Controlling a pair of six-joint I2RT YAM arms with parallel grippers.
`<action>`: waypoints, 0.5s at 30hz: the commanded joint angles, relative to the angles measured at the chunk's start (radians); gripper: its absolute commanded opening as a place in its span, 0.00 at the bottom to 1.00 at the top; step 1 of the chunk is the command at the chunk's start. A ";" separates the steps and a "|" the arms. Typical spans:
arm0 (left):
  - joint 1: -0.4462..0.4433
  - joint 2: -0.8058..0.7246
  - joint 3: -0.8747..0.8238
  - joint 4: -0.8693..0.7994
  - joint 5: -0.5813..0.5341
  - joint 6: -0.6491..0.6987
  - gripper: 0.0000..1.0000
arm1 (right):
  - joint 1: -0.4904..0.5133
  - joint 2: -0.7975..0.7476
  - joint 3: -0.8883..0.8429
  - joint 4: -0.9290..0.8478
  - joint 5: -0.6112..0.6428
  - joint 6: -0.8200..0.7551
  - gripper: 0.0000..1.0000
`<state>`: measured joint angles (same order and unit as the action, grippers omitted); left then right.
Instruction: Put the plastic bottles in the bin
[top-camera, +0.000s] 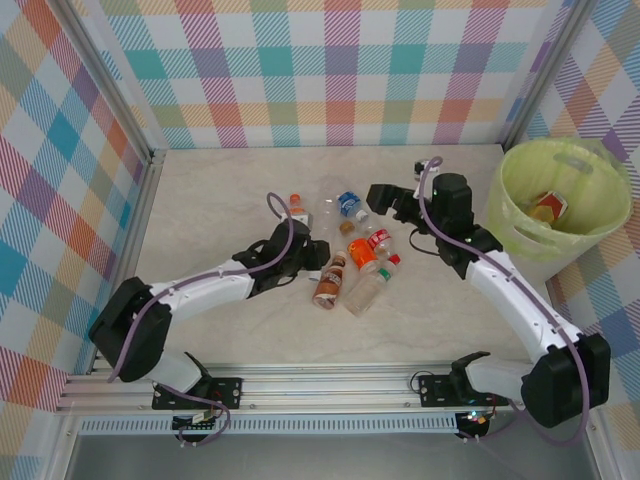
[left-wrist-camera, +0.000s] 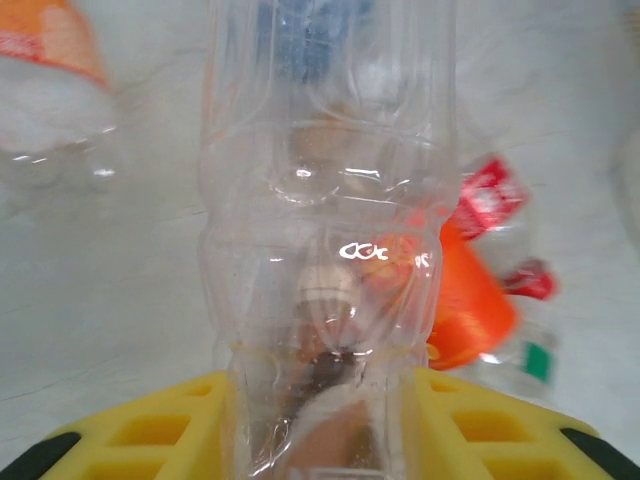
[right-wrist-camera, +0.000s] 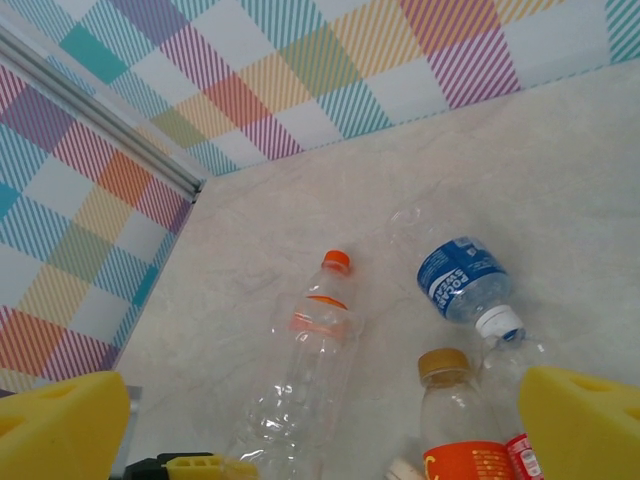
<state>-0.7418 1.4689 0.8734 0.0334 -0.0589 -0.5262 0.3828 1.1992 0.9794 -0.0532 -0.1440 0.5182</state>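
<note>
At the right edge of the table (top-camera: 230, 190) I see the lime-green bin (top-camera: 520, 238). My right gripper (top-camera: 385, 198) hovers, fingers (right-wrist-camera: 60, 425) wide, over the plastic bottles (top-camera: 362, 252) lying mid-table. My left gripper (left-wrist-camera: 325, 420) has its fingers (left-wrist-camera: 150, 430) closed on a clear bottle (left-wrist-camera: 325, 200) among them.

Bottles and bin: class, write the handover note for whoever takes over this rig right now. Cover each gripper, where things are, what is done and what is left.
Left gripper: shut on the base end of the clear unlabelled bottle, mid-table.
Right gripper: open, empty, above the blue-label bottle.
Bin: far right, with one red-and-yellow item inside, probably a bottle.
Left to bin: the gripped bottle, the orange-capped bottle, the blue-label bottle, and beside them the orange-label bottle, red-label bottle, brown bottle and clear bottle.
</note>
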 joint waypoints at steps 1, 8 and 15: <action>0.022 -0.070 -0.018 0.190 0.203 0.000 0.36 | 0.031 0.043 0.024 0.061 -0.082 0.049 1.00; 0.041 -0.125 0.009 0.308 0.436 -0.005 0.33 | 0.100 0.148 0.142 0.124 -0.332 0.031 1.00; 0.042 -0.151 0.012 0.354 0.520 -0.011 0.33 | 0.139 0.191 0.176 0.198 -0.317 0.086 1.00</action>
<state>-0.6819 1.3460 0.8665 0.3138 0.3248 -0.5419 0.4862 1.3712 1.1221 0.0410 -0.3794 0.5591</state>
